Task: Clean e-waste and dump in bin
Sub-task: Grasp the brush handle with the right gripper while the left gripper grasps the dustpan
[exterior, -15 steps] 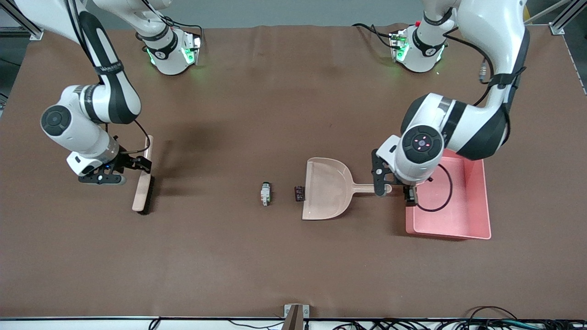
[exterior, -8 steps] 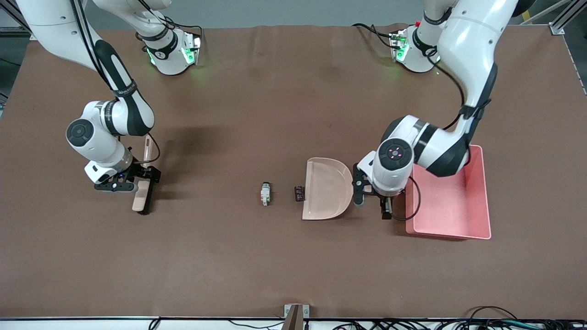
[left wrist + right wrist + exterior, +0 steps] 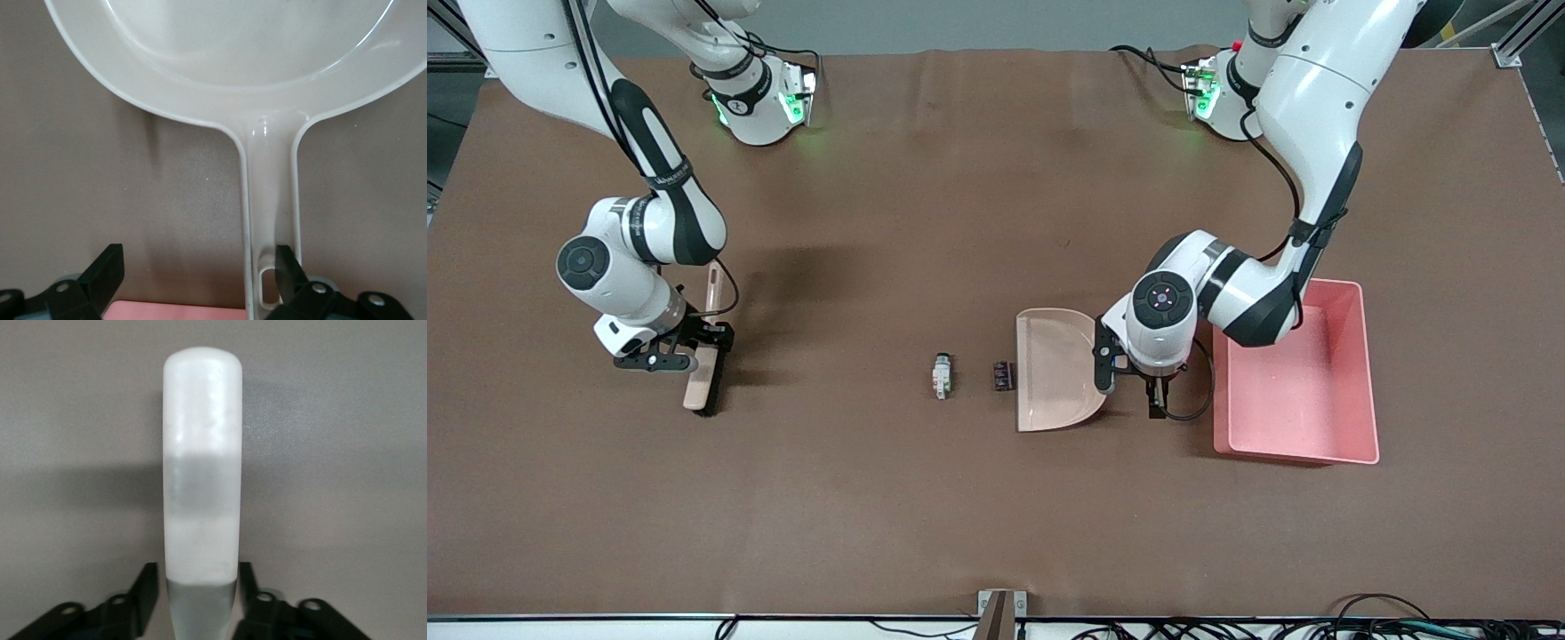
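Note:
The white-grey e-waste part (image 3: 942,374) and the dark block (image 3: 1003,375) lie mid-table, the block just off the mouth of the beige dustpan (image 3: 1054,369). The pink bin (image 3: 1303,373) stands beside the dustpan, toward the left arm's end. My left gripper (image 3: 1129,384) is open, low over the dustpan's handle (image 3: 270,200), which lies under one finger (image 3: 288,265), not between them. My right gripper (image 3: 663,351) is closing on the handle (image 3: 202,487) of the brush (image 3: 707,364), which lies on the table.
The brown mat (image 3: 960,507) covers the table. The bin's pink edge (image 3: 180,312) shows close by the left gripper. The two arm bases (image 3: 756,98) stand along the table edge farthest from the front camera.
My left gripper has moved from the bin's edge down over the dustpan handle. The dustpan has turned slightly and nudged the dark block. My right gripper has settled onto the brush handle.

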{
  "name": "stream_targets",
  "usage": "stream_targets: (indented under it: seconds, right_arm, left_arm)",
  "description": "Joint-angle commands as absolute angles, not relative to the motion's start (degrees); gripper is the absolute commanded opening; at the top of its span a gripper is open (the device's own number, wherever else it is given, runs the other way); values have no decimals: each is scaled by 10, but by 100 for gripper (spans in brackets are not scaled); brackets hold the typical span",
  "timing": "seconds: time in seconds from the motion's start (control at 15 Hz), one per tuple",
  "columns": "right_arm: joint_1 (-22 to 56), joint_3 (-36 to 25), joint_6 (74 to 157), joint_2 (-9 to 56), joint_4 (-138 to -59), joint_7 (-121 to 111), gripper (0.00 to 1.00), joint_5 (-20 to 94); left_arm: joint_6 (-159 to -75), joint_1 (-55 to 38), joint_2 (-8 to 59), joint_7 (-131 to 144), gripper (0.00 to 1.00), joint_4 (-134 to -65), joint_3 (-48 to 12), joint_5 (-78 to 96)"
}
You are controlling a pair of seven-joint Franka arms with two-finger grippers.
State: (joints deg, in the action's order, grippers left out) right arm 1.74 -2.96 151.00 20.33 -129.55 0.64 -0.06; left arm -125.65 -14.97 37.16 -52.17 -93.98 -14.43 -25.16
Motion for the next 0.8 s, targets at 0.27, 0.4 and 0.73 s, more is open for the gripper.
stream_targets:
  seconds: [0.27,0.4,0.73]
  right_arm:
    - [14,-29,1482,193,-1281,5,15,8]
    - [14,-29,1481,192,-1280,4,9,8]
    - [25,-26,1453,170,-1275,9,1,8]
  left_arm:
    - [-1240,-144,339,-539,100,-948,-150,-261]
    - [-1236,-146,340,-534,100,-948,-158,-258]
    - [-1232,-149,345,-484,100,-955,-174,-251]
